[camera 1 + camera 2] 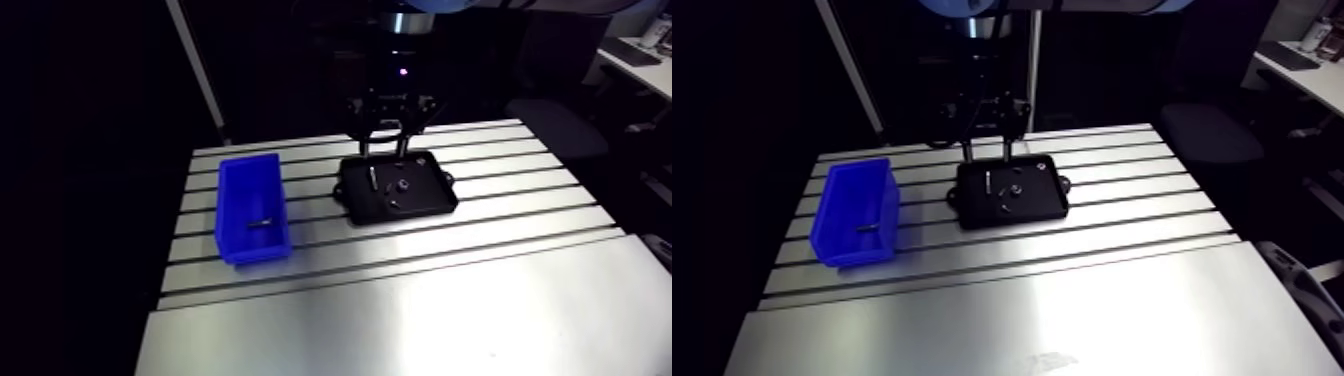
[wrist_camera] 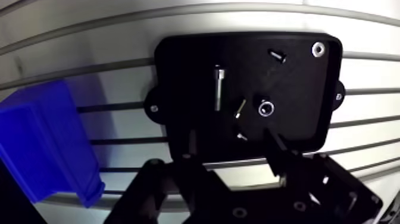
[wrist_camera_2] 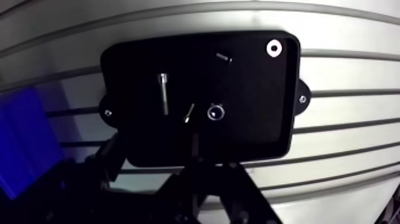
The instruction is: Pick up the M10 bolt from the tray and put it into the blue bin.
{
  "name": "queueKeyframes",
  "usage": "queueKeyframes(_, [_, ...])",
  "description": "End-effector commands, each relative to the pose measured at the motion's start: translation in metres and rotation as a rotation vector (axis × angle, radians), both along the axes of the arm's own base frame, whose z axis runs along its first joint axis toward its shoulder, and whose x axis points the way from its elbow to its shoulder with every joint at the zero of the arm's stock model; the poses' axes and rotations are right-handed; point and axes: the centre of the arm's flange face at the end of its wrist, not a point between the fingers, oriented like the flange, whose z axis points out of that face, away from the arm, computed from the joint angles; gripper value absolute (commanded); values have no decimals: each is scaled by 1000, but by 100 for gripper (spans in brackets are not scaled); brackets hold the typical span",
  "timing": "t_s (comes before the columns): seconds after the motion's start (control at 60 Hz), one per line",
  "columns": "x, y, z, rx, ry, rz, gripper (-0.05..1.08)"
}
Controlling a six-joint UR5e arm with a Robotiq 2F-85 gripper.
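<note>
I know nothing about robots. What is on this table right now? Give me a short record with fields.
surface: slotted metal table
tray: black tray, flat on the table
in tray: long bolt, thin screw, short screw, nut, washer
bin: blue bin, beside the tray, not touching it; a small dark piece lies inside
gripper: gripper above the tray, fingers open, holding nothing
progress: long bolt not yet picked up
</note>
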Motion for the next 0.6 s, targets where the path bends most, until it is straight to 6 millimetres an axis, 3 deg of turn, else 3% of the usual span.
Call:
queueKeyframes(0.017, [-5,2,-14,5,18,6,46])
queueKeyframes(0.6, [-10,2,-43,-2,-13,4,55])
